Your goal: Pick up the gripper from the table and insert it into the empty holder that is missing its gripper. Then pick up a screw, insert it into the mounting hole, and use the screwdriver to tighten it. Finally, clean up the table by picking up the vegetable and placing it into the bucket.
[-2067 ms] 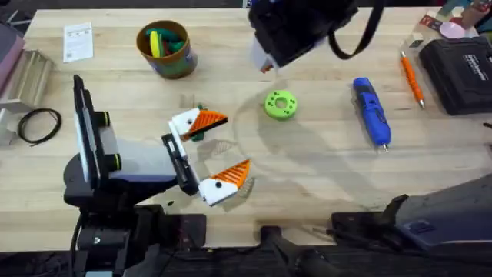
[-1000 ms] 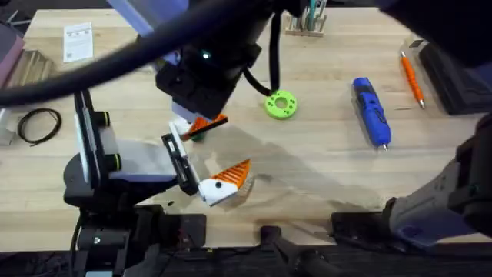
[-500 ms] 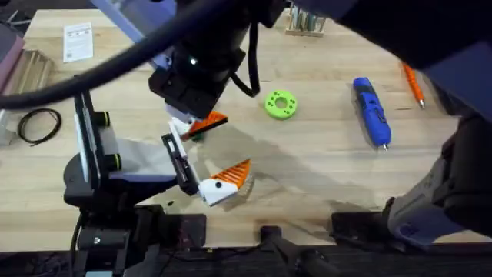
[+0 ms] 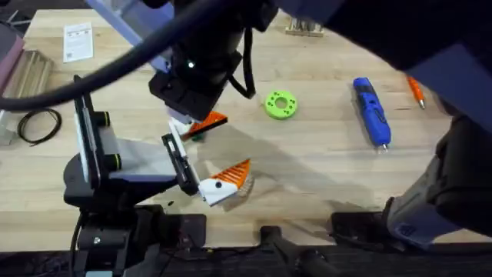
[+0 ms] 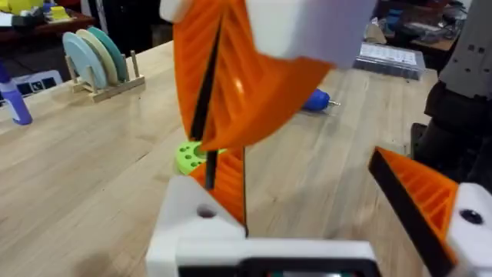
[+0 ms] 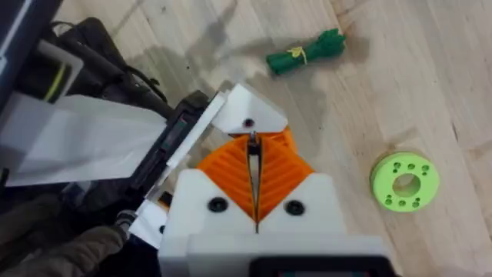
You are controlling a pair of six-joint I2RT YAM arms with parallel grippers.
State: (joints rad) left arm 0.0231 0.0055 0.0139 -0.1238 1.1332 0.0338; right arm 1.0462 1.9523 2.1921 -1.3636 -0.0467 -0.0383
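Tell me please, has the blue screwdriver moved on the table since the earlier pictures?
No. In the overhead view the screwdriver lies at the same spot and angle as before, equally far to the right of the green ring, which also stayed put.

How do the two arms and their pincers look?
The left pincer and the right pincer both have white blocky finger mounts with dark screw holes and orange ribbed wedge pads. The left arm is black with a pale link and green rings; the right arm is dark, with a black cable.
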